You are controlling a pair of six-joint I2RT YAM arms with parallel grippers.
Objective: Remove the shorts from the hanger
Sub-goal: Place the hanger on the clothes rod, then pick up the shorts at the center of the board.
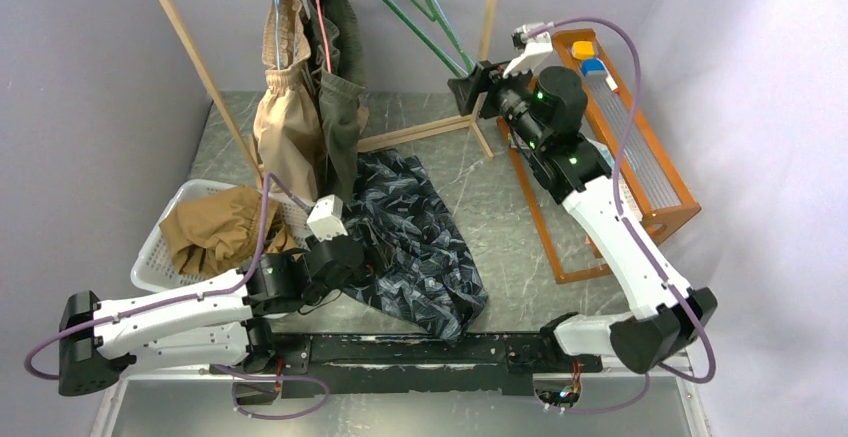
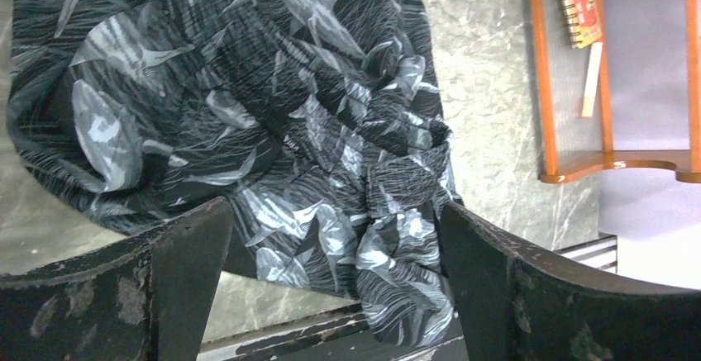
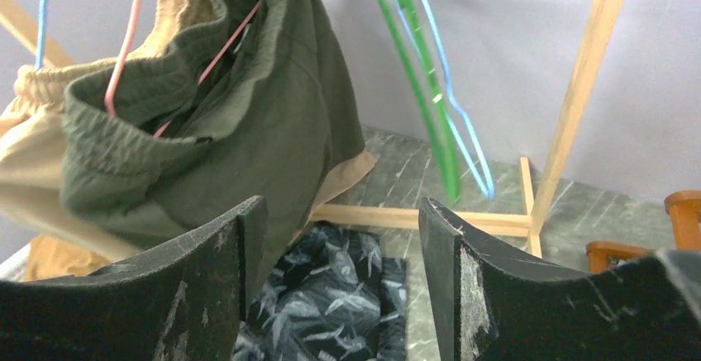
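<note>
The dark patterned shorts (image 1: 420, 237) lie crumpled on the table, off any hanger. My left gripper (image 1: 362, 257) is low at their left edge, open, with fabric (image 2: 248, 105) showing between the wide fingers (image 2: 335, 212). Olive shorts (image 1: 340, 107) hang on a pink hanger (image 3: 124, 47), and light beige shorts (image 1: 285, 117) hang beside them on a blue hanger. Tan brown shorts (image 1: 215, 232) lie in the basket. My right gripper (image 1: 468, 87) is raised beside the empty green hanger (image 1: 410, 7), open (image 3: 339, 212), with nothing between its fingers.
A wooden clothes rack (image 1: 190, 57) stands at the back, its base bar (image 3: 397, 216) on the table. A white basket (image 1: 160, 247) sits front left. An orange wooden tray (image 1: 640, 157) with small items lies at the right. A bare blue hanger (image 3: 450, 88) hangs by the green one.
</note>
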